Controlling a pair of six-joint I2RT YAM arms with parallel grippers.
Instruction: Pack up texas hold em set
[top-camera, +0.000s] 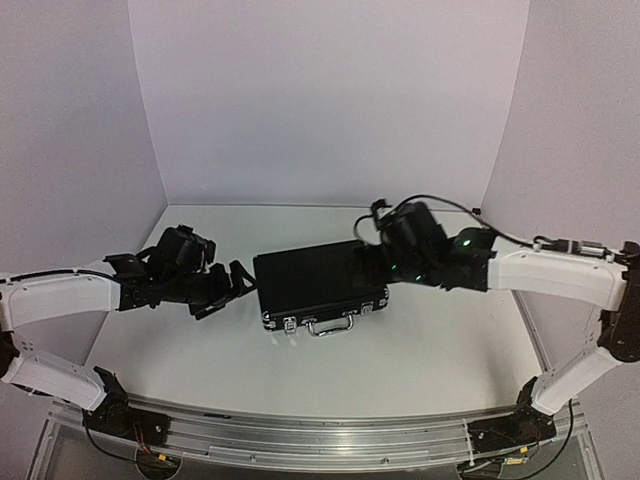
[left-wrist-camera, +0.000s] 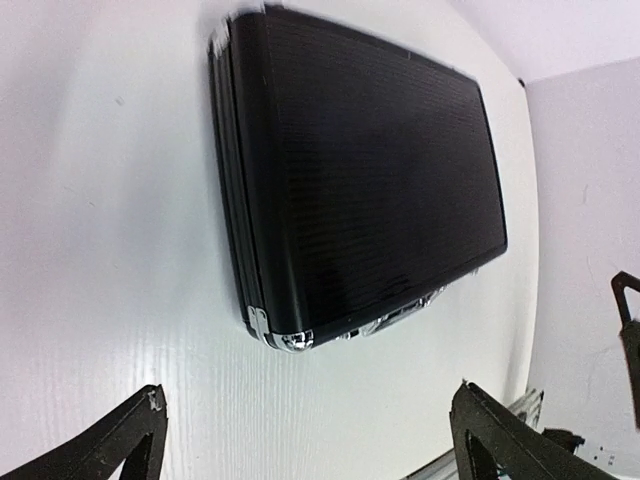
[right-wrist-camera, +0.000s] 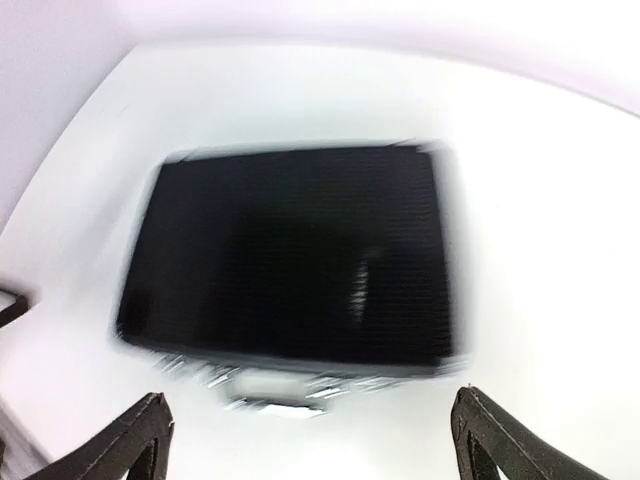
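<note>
Briefcase (top-camera: 318, 283) lies closed and flat mid-worktop (top-camera: 430, 345) with no loose pieces visible, left pincer (left-wrist-camera: 310, 400) and right pincer (right-wrist-camera: 312, 402) spread wide and empty beside it; packing judged essentially complete.

Bright, even light; right wrist view smears the briefcase (right-wrist-camera: 295, 255).

White tabletop (top-camera: 430, 350), plain pale lilac walls (top-camera: 320, 100) on three sides, metal rail (top-camera: 320, 438) along near edge
</note>
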